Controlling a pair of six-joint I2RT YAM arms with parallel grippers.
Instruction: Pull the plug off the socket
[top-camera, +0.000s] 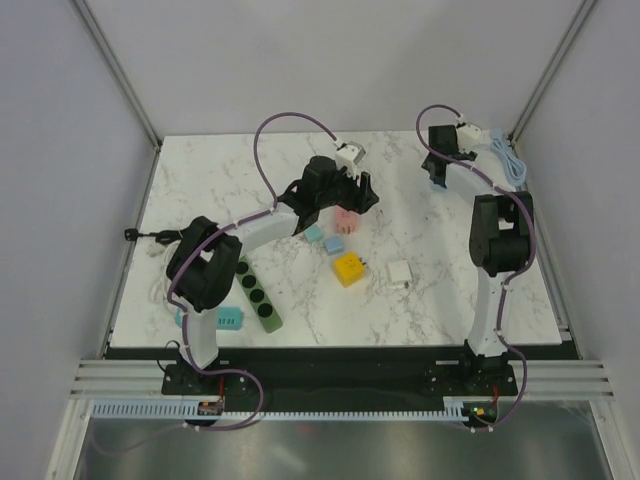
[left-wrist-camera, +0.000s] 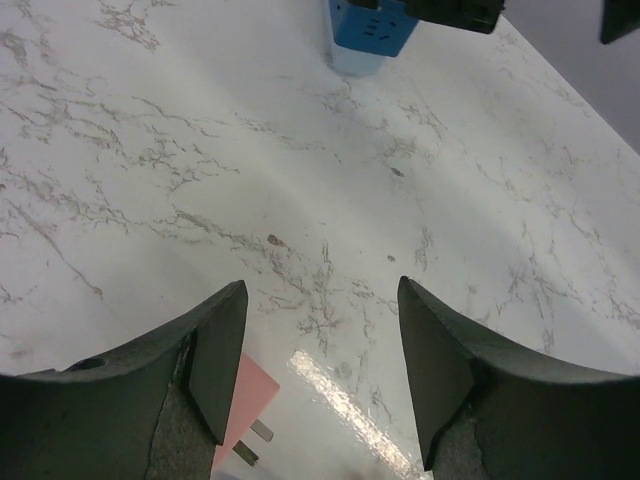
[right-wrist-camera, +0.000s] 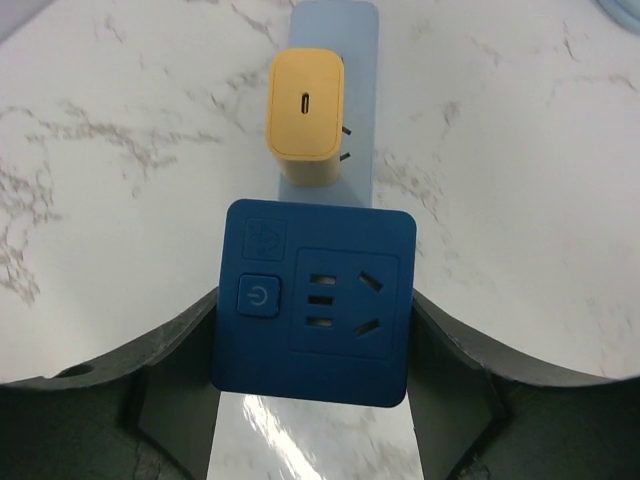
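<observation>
Blue socket (right-wrist-camera: 312, 330) sits clamped between the fingers of the right tool (right-wrist-camera: 312, 296), whose arm reaches to the far right of the worktop (top-camera: 430, 300). The socket face carries a button (right-wrist-camera: 259, 297) marked with a power symbol, and its slots are exposed. The yellow plug (right-wrist-camera: 305, 105) lies beyond, prongs bare, apart from the socket. The left arm stretches to mid-worktop. The left tool (left-wrist-camera: 320, 295) hovers wide open, holding nothing, with a pink plug (left-wrist-camera: 248, 392) beside its left finger.

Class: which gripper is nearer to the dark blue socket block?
Right. The right gripper has its fingers against both sides of the dark blue socket block. The left gripper hangs open over the marble tabletop, the block well ahead of it.
</observation>
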